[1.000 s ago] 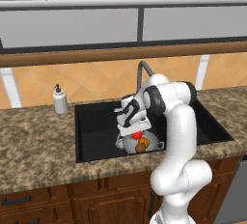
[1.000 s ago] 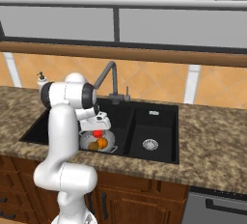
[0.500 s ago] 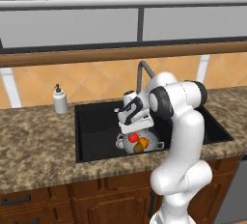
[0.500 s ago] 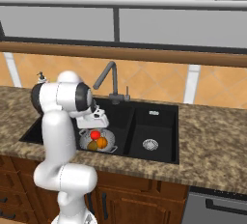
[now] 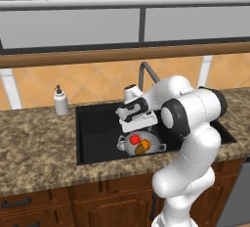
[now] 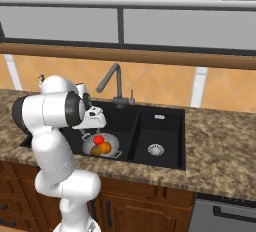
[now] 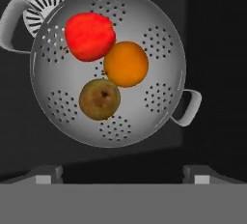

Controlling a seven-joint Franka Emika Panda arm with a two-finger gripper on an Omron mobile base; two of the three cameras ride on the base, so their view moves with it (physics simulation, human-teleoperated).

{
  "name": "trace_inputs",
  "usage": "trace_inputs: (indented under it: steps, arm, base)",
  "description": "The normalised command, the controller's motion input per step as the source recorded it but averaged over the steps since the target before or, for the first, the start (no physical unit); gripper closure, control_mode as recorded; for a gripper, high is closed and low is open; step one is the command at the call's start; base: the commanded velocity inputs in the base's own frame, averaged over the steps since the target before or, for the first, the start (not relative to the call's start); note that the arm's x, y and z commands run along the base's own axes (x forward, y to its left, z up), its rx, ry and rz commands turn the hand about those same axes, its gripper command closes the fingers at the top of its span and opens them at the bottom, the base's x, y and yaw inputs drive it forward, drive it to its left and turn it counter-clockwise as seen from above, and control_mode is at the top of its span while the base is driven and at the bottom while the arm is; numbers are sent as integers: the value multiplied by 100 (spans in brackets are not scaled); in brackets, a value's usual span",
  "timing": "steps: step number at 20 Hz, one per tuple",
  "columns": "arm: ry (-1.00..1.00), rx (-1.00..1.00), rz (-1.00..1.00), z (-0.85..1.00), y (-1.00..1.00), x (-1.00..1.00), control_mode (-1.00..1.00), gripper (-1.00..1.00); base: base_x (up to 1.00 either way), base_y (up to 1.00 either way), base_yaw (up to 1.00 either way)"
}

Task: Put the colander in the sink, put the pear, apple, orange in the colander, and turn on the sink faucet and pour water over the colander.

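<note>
The colander [image 7: 155,106] stands in the large basin of the black sink [image 5: 95,129], partly over the drain. In it lie the red apple [image 7: 89,35], the orange [image 7: 126,64] and the brownish-olive pear [image 7: 100,99], close together. My gripper [image 7: 123,174] hangs open directly above the colander, holding nothing; its fingertips [image 7: 48,174] stand wide apart. From the left base the gripper [image 5: 138,121] sits just over the colander [image 5: 157,146], with the apple [image 5: 135,139] and orange [image 5: 143,147] showing. The dark sink faucet [image 6: 112,79] rises behind the basin, and no water shows at its spout.
A white soap dispenser [image 5: 60,101] stands on the granite counter [image 5: 34,143] left of the sink. The smaller basin [image 6: 160,126] with its silver drain [image 6: 155,149] lies to the right. A tiled wall and a wooden ledge close off the back.
The arm's upper links have swung sideways while the hand stays over the colander. The apple has shifted a little in the colander, and the colander has not moved.
</note>
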Motion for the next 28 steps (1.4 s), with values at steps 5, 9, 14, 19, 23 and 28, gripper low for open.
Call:
trace_inputs:
  steps: [5,9,14,19,23,28]
  arm:
    - [0,0,0,72,-1,-59,-100,-100]
    - [-3,0,3,54,-9,-74,-100,-100]
    - [-1,3,0,46,-36,-66,-100,-100]
    - [0,14,0,57,-53,-46,-100,-100]
    - [-1,7,0,46,-58,-37,-100,-100]
    - [-7,0,10,18,-72,-11,-100,-100]
  base:
    - [0,0,0]
    - [0,0,0]
    - [0,0,0]
    - [0,0,0]
    - [0,0,0]
    - [0,0,0]
